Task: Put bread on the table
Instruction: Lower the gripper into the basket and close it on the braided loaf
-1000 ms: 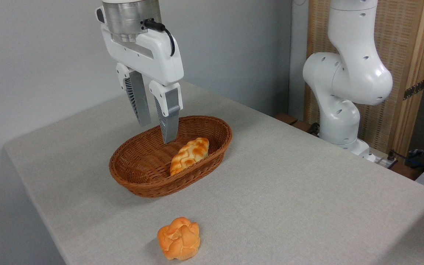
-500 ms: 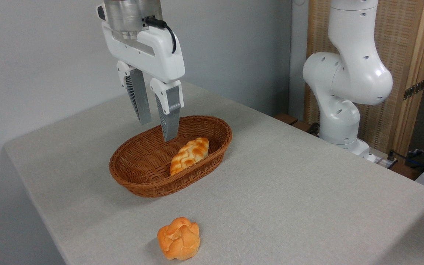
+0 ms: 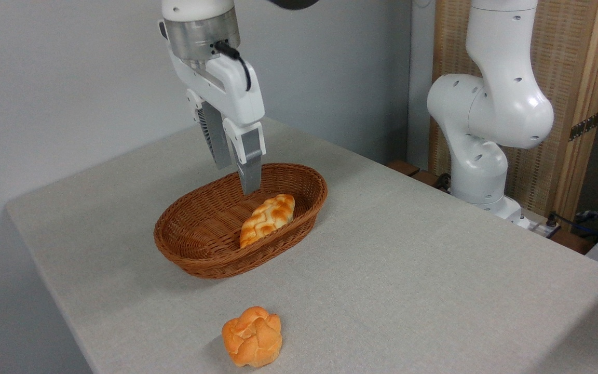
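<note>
While your gripper (image 3: 236, 179) hangs in the upper middle of the frame, its two grey fingers point down with a narrow gap showing between them, so it is parted and holds nothing. You can see the nearer fingertip (image 3: 250, 186) in front of the far rim of the wicker basket (image 3: 195, 249), above the basket's inside and clear of the loaf.

Your braided bread (image 3: 267, 218) lies inside the basket, toward its right half, slanting from lower left to upper right, with its lower end close to the near wall. It is pale yellow with toasted brown ridges.

You have the basket sitting near the middle of the table (image 3: 408, 270), which is covered in a light grey-beige cloth. At the bottom centre of the frame a round knotted orange roll (image 3: 252, 336) rests on the cloth, well apart from the basket.

To the right you see the white robot arm (image 3: 491, 119) rising from its base beside the table's far edge, in front of a wooden slatted panel (image 3: 579, 78).
</note>
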`<state>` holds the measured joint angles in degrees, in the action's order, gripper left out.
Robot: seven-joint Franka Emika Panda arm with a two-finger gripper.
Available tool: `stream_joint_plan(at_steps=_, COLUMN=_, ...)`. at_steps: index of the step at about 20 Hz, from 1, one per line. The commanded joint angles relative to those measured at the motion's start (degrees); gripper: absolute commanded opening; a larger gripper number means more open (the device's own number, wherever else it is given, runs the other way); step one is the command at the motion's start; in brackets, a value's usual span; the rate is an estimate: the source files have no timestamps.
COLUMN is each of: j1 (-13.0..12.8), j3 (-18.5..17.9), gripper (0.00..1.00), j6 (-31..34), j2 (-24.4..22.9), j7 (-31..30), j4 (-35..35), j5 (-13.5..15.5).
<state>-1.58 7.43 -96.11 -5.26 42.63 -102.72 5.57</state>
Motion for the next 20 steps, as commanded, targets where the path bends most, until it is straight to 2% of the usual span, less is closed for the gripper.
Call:
stream_joint_plan(at_steps=1, j1=0.0, j3=5.31, gripper=1.0, j6=-4.43, j2=-2.56, j7=0.53, j4=-8.09, j5=0.94)
stream_joint_plan(at_steps=4, j1=-0.09, j3=8.3, gripper=1.0, j6=-4.87, j2=-2.65, j7=0.27, j4=-11.88, j5=0.76)
stream_joint_plan(at_steps=8, j1=-0.09, j3=8.31, gripper=1.0, j6=-8.2, j2=-2.74, j7=0.53, j4=-15.48, j5=0.15)
stream_joint_plan(at_steps=11, j1=0.0, j3=8.31, gripper=1.0, j6=-10.93, j2=-2.57, j7=0.53, j4=-17.07, j5=-3.01)
stream_joint_plan(at_steps=14, j1=-0.09, j3=8.39, gripper=1.0, j6=-15.59, j2=-2.57, j7=0.18, j4=-20.93, j5=-2.93)
stream_joint_plan(at_steps=19, j1=-0.52, j3=9.27, gripper=1.0, j6=-18.58, j2=-2.04, j7=0.18, j4=-23.92, j5=-2.58)
stream_joint_plan(at_steps=20, j1=-0.52, j3=9.36, gripper=0.97, j6=-19.2, j2=-2.13, j7=0.26, j4=-24.63, j5=-2.75)
